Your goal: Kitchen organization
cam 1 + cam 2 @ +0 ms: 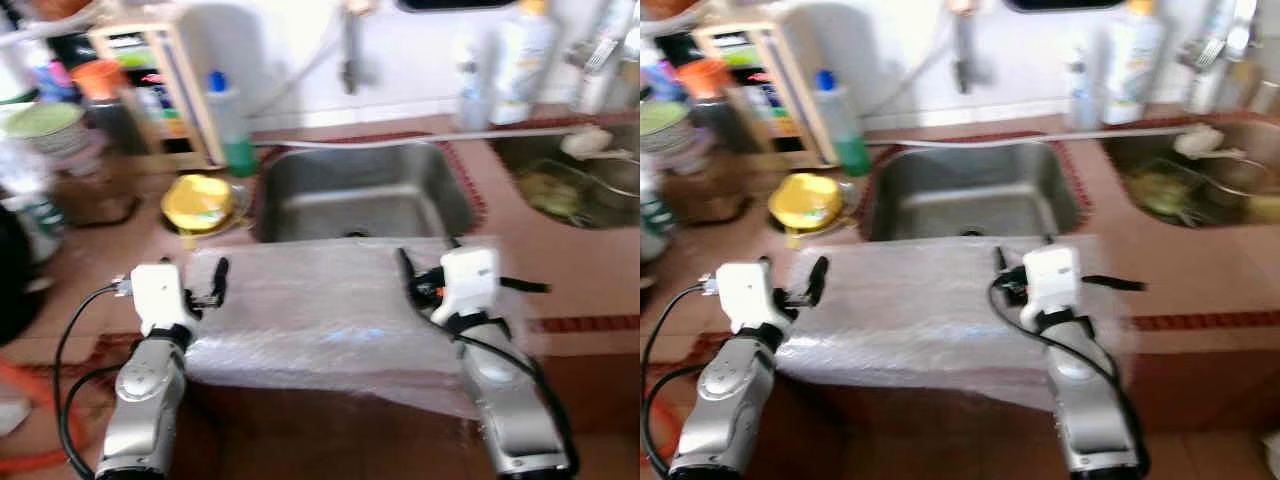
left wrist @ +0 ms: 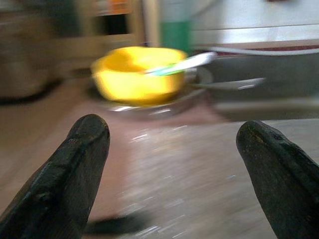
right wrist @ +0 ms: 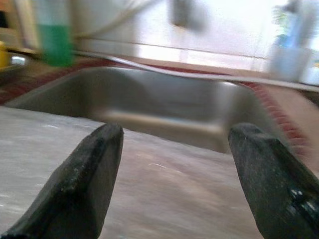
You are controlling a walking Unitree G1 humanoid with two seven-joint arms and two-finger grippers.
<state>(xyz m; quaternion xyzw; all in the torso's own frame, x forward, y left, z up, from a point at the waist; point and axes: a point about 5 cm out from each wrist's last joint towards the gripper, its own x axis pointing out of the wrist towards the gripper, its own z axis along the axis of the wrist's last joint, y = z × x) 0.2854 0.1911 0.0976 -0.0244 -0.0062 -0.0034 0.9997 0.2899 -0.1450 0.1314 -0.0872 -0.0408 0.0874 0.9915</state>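
A clear plastic sheet (image 1: 330, 320) lies over the counter's front edge, just before the steel sink (image 1: 360, 190). My left gripper (image 1: 213, 285) hovers open at the sheet's left edge and points at a yellow bowl (image 2: 137, 74) with a utensil (image 2: 184, 63) in it. The bowl (image 1: 200, 200) sits on a plate left of the sink. My right gripper (image 1: 410, 278) is open above the sheet's right half and faces the sink basin (image 3: 164, 109). Nothing is between either pair of fingers. The views are blurred.
A green soap bottle (image 1: 232, 125) stands behind the bowl, next to a wooden rack (image 1: 150, 80). Jars and lids (image 1: 50, 130) crowd the left counter. A second basin (image 1: 570, 180) with dishes is at the right. Bottles (image 1: 520, 60) line the back wall.
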